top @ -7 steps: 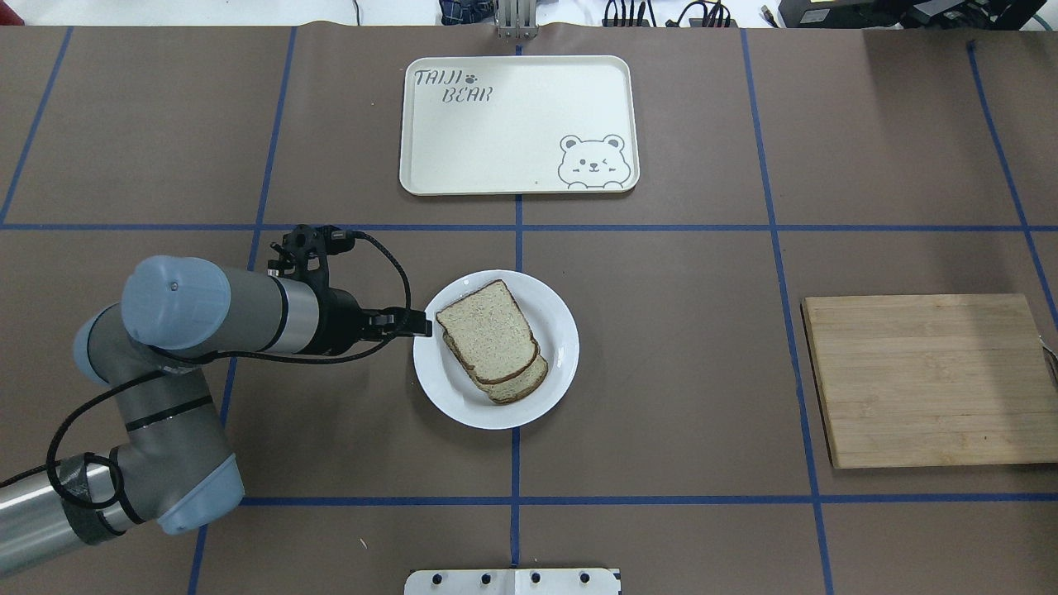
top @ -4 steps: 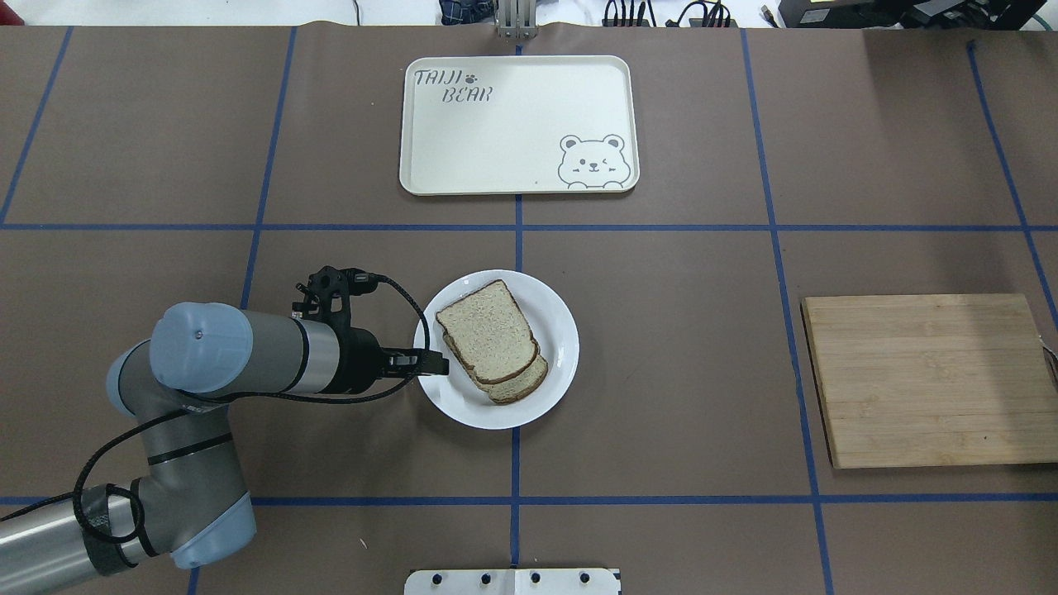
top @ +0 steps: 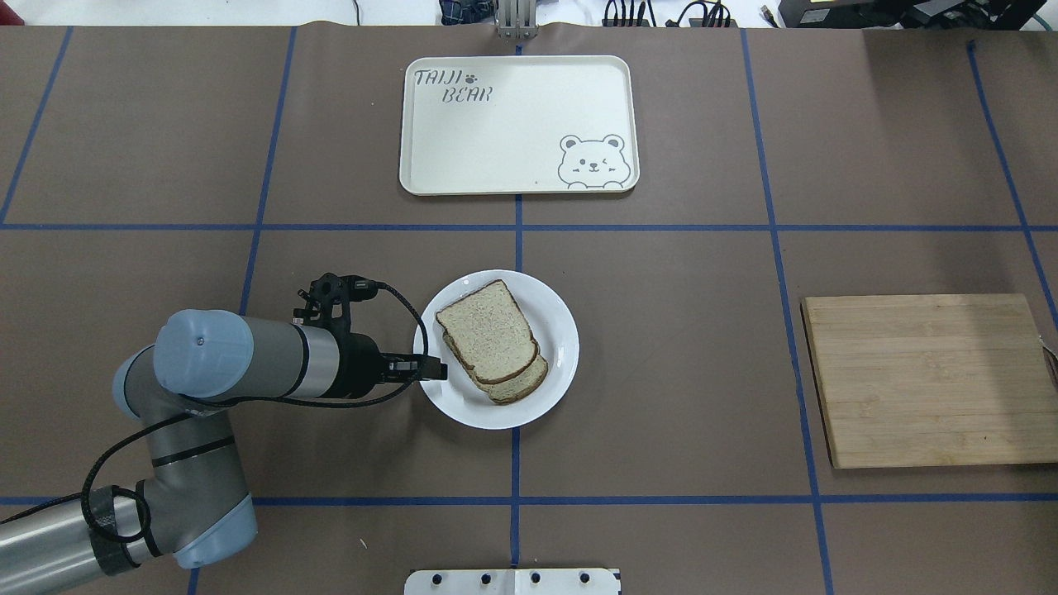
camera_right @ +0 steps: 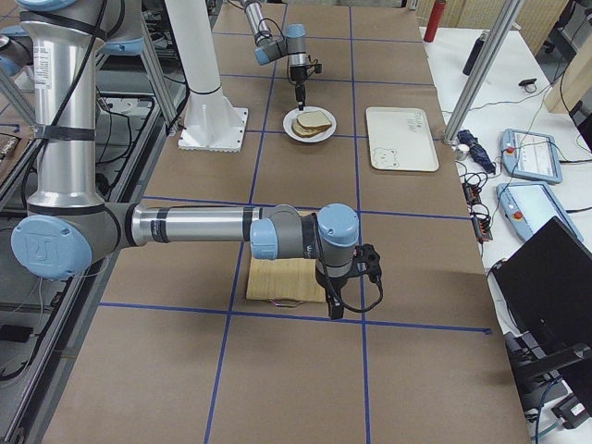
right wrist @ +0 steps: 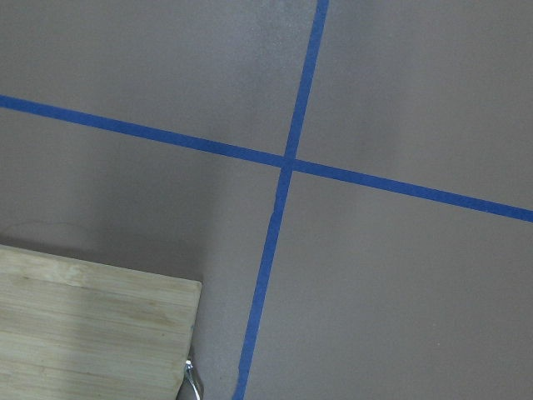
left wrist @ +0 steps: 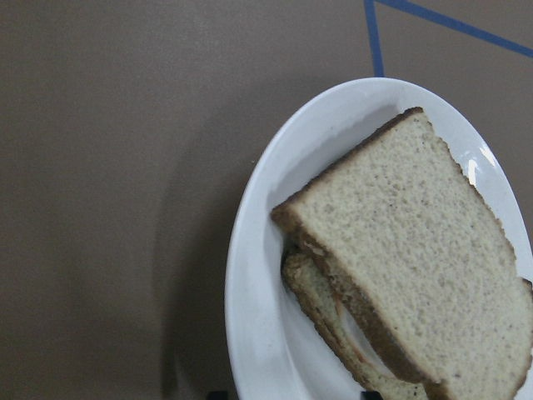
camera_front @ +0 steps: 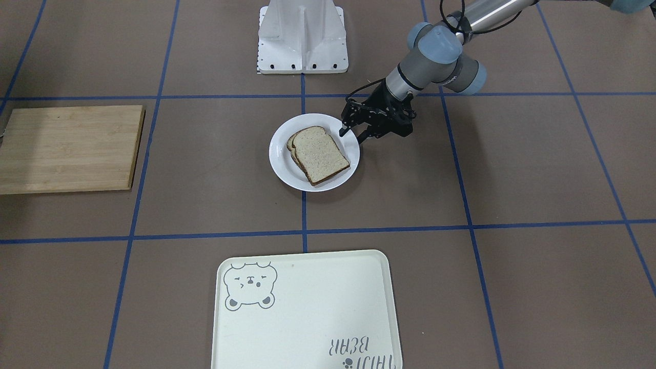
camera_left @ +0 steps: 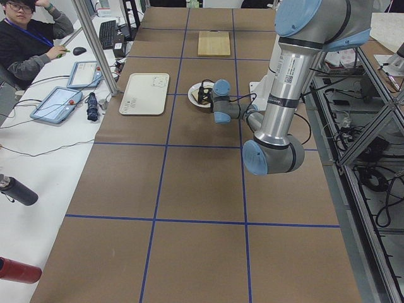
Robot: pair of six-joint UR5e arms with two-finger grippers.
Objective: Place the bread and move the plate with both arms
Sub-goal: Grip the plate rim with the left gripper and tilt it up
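Your left gripper [top: 434, 368] has its fingers spread at the rim of the glossy, round white plate [top: 555, 321]. Just beyond its tips, on that plate, lies the speckled, brown-crusted bread [top: 486, 329], stacked on another slice [top: 521, 387]. The right gripper [camera_right: 335, 310] hangs by the wooden board [top: 926, 380], well apart from the plate. You cannot tell its state.

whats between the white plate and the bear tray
No object: only a bare stretch of brown table, crossed by blue tape, separates the plate from the tray. The overhead view shows it best.
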